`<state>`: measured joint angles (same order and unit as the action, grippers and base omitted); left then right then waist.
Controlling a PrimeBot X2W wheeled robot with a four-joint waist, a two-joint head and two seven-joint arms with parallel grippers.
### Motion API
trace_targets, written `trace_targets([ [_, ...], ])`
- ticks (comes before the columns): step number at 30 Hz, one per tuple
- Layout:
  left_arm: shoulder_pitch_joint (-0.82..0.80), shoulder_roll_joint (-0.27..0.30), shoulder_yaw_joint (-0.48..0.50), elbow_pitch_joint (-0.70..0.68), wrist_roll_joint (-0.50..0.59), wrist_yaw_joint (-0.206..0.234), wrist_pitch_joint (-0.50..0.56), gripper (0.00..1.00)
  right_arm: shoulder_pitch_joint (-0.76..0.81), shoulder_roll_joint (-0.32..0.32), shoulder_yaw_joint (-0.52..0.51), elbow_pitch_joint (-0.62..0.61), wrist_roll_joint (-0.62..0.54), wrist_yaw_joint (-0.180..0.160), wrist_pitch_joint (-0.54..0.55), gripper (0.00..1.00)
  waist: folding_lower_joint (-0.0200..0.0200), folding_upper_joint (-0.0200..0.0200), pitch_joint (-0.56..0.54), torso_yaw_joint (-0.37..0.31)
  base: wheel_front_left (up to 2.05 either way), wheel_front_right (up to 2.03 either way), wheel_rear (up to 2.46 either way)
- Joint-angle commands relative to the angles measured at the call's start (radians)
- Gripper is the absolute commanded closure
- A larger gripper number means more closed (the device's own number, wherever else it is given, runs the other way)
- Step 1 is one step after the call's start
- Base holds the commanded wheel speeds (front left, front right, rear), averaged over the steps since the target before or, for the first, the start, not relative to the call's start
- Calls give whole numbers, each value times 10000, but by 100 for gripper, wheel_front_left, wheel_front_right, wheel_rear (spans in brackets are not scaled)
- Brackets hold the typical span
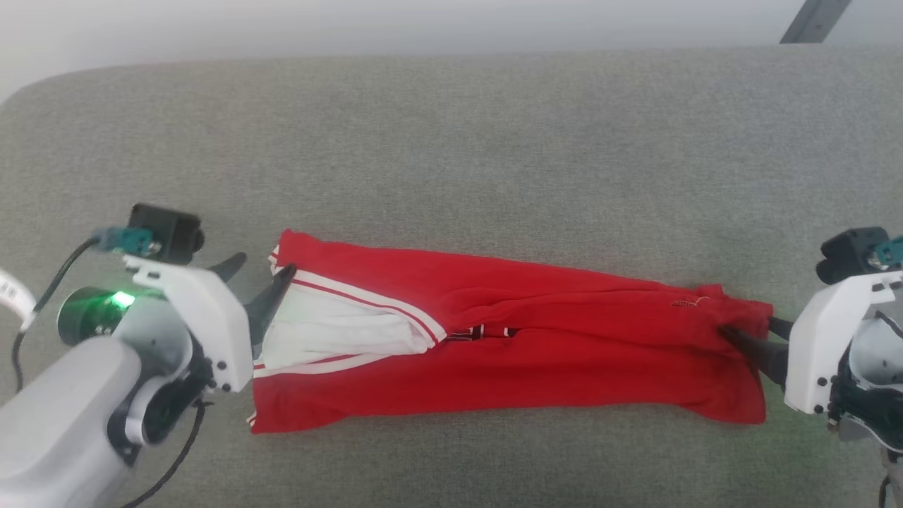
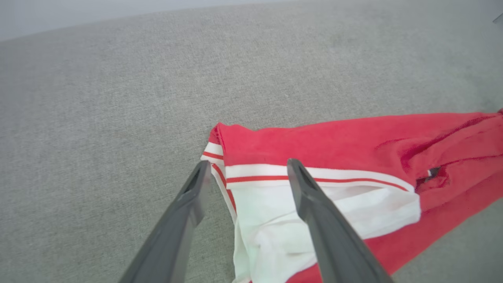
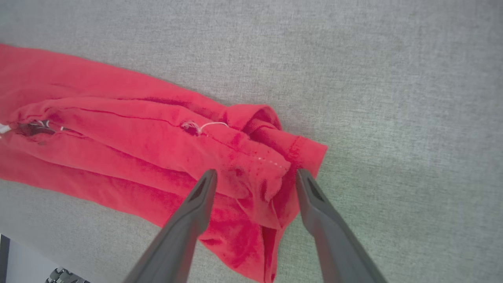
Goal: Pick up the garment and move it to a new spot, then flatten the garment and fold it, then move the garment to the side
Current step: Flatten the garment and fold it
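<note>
The garment [image 1: 564, 339] lies as a long, narrow band across the middle of the grey cloth-covered bench [image 1: 451, 141], sleeve end toward the robot's left, so the folding step seems to be in hand. The left end effector [image 1: 264, 267] is spread, one finger on bare cloth and one over the white sleeve [image 2: 275, 220]. The right end effector [image 1: 748, 328] is also spread, straddling the bunched hem [image 3: 271, 173]. Next, only the right one probably needs to pinch all the layers at its end before the cross fold.
</note>
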<state>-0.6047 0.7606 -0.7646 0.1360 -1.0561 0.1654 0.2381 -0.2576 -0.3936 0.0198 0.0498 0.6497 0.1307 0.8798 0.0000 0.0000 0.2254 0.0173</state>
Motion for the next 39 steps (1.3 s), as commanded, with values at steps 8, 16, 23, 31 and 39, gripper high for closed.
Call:
trace_targets([
  [8,1381,-11,775,173,459,93,-3224,0,181,131,-473,618,72,0,-142,0,0,0,-73,439,0,0,0],
  [16,2527,-353,1561,474,254,456,-4818,0,-140,379,-236,1648,235,0,-100,0,0,0,-70,877,0,0,0],
  [23,3202,-802,2450,506,729,332,-5040,0,-458,731,284,2743,467,3,-232,0,0,0,-92,1167,0,0,0],
  [31,4031,-1784,4074,494,1836,-190,-5034,0,-715,361,977,3152,1041,0,-607,100,0,0,-133,1391,0,0,0],
  [39,4659,-2596,5497,414,2960,-778,-5037,0,-878,-489,570,3154,1565,-11,-1046,100,0,0,-143,1239,0,0,0],
])
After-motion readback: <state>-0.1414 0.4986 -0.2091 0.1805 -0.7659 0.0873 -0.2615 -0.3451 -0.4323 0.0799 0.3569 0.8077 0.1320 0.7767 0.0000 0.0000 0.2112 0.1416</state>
